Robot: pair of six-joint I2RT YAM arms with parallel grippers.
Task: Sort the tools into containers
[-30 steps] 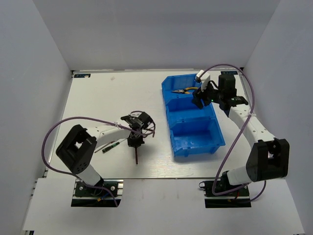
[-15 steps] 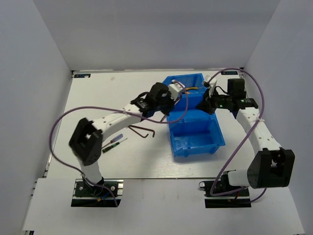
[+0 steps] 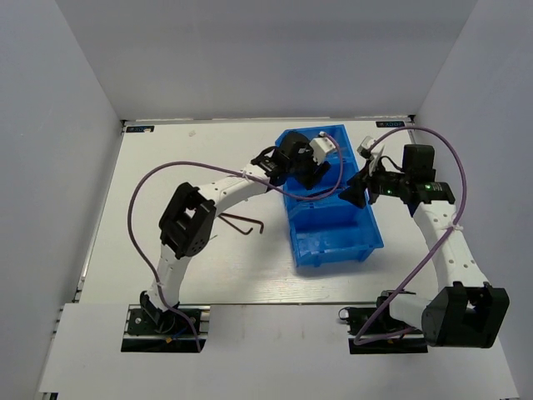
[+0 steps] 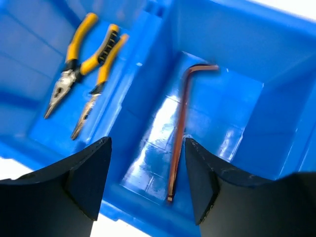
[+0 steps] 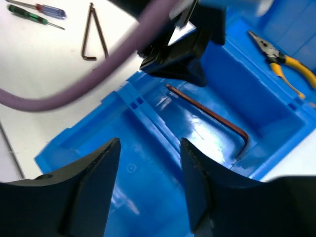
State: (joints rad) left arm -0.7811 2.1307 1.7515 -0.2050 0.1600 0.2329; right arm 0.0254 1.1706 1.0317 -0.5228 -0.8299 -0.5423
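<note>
The blue containers stand in a row right of centre. One pair of yellow-handled pliers lies in the far compartment. One brown L-shaped hex key lies loose on the floor of the middle compartment, also seen as the hex key in the right wrist view. My left gripper hovers open above that hex key and holds nothing. My right gripper is open and empty over the middle compartment. Two more hex keys and two screwdrivers lie on the table.
The left arm stretches across the table and over the bins' left wall, its purple cable looping above. The left gripper's black fingers sit close ahead of my right gripper. White walls enclose the table on three sides.
The left arm swung from the table to over the bins with a hex key and opened, leaving the key in the middle compartment. The right gripper drew back from the far compartment.
</note>
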